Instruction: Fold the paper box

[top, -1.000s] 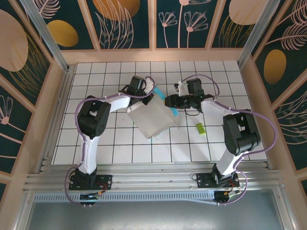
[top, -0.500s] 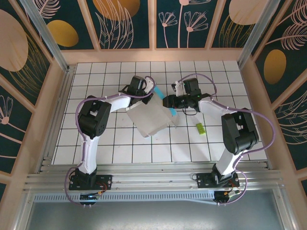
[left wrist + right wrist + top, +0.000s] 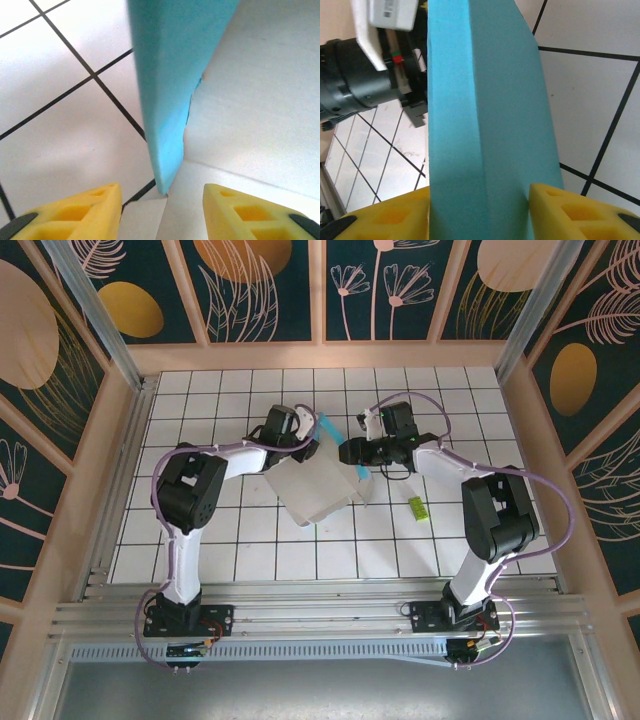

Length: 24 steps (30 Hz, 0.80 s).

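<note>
While right gripper (image 3: 479, 212) stands open around paper box (image 3: 315, 487) flap, left gripper (image 3: 162, 210) spread

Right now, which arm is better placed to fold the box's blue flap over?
Right, I'd judge. The right hand is part open around the paper box's blue flap, which stands in the gap between its fingers. The left hand is open, the flap's edge loose between its fingers.

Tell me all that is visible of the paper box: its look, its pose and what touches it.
The box is thin card, white on one side and light blue on the other, and it is partly folded. Its white body rests on the tiled table between the arms, with a blue flap raised at the far edge. The right claw stands open around the flap. The left claw stands open around the same flap's corner.
</note>
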Available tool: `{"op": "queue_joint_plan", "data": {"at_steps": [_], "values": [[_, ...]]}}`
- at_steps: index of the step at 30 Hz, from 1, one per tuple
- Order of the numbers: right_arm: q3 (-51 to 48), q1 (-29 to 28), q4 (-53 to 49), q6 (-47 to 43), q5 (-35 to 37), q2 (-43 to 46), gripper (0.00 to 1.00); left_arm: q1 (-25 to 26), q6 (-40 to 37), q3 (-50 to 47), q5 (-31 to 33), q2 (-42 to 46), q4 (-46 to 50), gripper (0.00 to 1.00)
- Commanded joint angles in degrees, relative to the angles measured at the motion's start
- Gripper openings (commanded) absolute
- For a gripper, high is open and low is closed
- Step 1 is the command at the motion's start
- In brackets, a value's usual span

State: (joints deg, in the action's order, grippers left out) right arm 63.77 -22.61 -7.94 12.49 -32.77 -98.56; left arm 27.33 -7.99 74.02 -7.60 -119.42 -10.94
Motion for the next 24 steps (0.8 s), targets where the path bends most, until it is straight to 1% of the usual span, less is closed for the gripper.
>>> {"op": "queue_joint_plan", "data": {"at_steps": [1, 3, 5, 8, 10, 13, 15, 17, 19, 20, 23, 24], "values": [[2.1, -0.5, -2.9, -1.3, 1.9, 0.9, 0.54, -0.3, 2.2, -1.8, 2.7, 4.9, -3.7, 0.49], [3.0, -0.5, -3.7, -1.8, 2.9, 1.1, 0.59, -0.3, 3.3, -3.1, 3.4, 6.8, -3.6, 0.51], [4.0, -0.6, -4.8, -2.2, 3.9, 1.7, 0.62, -0.3, 4.5, -4.9, 2.8, 9.3, -4.1, 0.52], [4.7, -0.8, -5.0, -2.5, 4.5, 3.0, 0.63, -0.5, 6.7, -6.9, 1.8, 13.4, -4.6, 0.54], [5.0, -1.1, -5.4, -2.9, 6.2, 3.8, 0.64, -1.1, 8.8, -6.7, 0.9, 15.7, -3.1, 0.54], [4.8, -1.8, -5.7, -2.3, 11.3, 6.4, 0.67, -2.3, 12.2, -6.4, -2.2, 19.1, -1.5, 0.56], [4.0, -2.7, -5.9, -0.1, 17.9, 9.5, 0.67, -3.1, 14.9, -4.5, -3.5, 20.3, 0.8, 0.58], [3.3, -4.5, -7.2, 6.0, 26.8, 13.8, 0.65, -4.1, 18.6, 0.8, -4.5, 18.9, 6.3, 0.58], [1.9, -6.6, -8.4, 14.4, 31.6, 18.1, 0.64, -4.3, 20.4, 6.7, -6.5, 16.5, 11.9, 0.58], [1.3, -8.0, -9.7, 21.1, 35.1, 20.2, 0.62, -4.3, 20.8, 9.5, -7.6, 15.1, 14.3, 0.58], [0.8, -12.6, -17.5, 39.7, 41.4, 23.1, 0.58, -4.3, 20.5, 17.4, -7.7, 10.3, 20.4, 0.57], [1.2, -13.6, -20.1, 44.5, 41.6, 23.0, 0.57, -4.3, 20.0, 19.9, -7.3, 8.7, 22.5, 0.57]]}}
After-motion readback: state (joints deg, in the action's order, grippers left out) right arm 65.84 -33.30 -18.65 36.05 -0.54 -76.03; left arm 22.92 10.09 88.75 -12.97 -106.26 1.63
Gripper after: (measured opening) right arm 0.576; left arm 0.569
